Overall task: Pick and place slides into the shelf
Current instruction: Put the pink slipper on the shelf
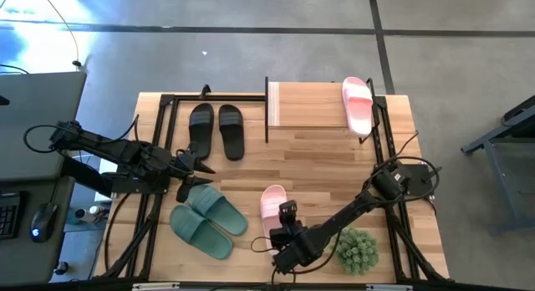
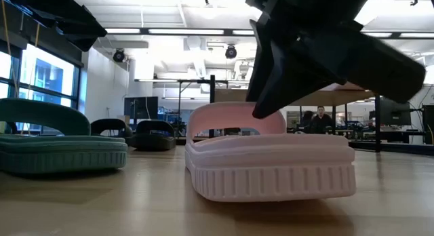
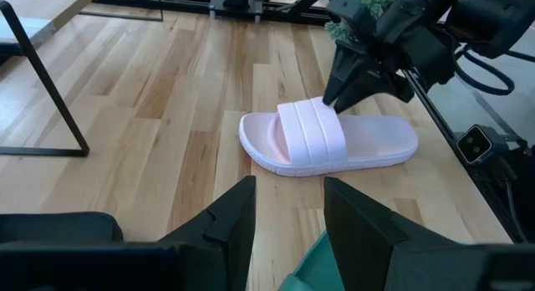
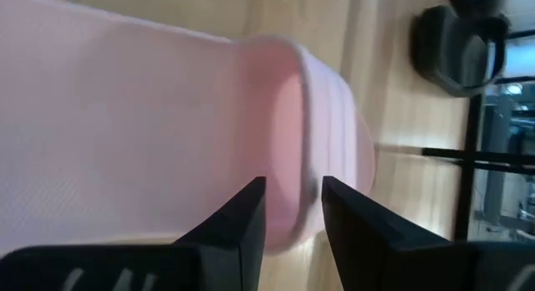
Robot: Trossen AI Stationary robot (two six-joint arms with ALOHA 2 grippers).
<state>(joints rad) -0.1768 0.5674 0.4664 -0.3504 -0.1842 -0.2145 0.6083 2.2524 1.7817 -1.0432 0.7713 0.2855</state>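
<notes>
One pale pink slide [image 1: 272, 199] lies sole-down on the table near its near edge, and its mate [image 1: 358, 105] rests on the shelf's wooden top [image 1: 305, 107]. My right gripper [image 4: 292, 209] is open at the near pink slide's strap [image 3: 311, 128], coming from the heel side. One finger is over the strap's opening and the other over its ribbed top. The black pair [image 1: 216, 128] and the green pair [image 1: 207, 220] lie on the table's left half. My left gripper [image 3: 288, 209] hovers open above the green pair, between the two pairs. My right gripper's fingertips [image 3: 334, 92] sit at the strap's heel-side edge [image 4: 311, 115], slanting down from the near side. Whether they touch the strap I cannot tell. The slide lies flat on the table.
A round green spiky plant [image 1: 357, 249] stands right of my right arm at the near edge. Black metal frames run along the table's left [image 1: 163, 140] and right [image 1: 380, 145] sides. Bare wood lies between the pink slide and the shelf.
</notes>
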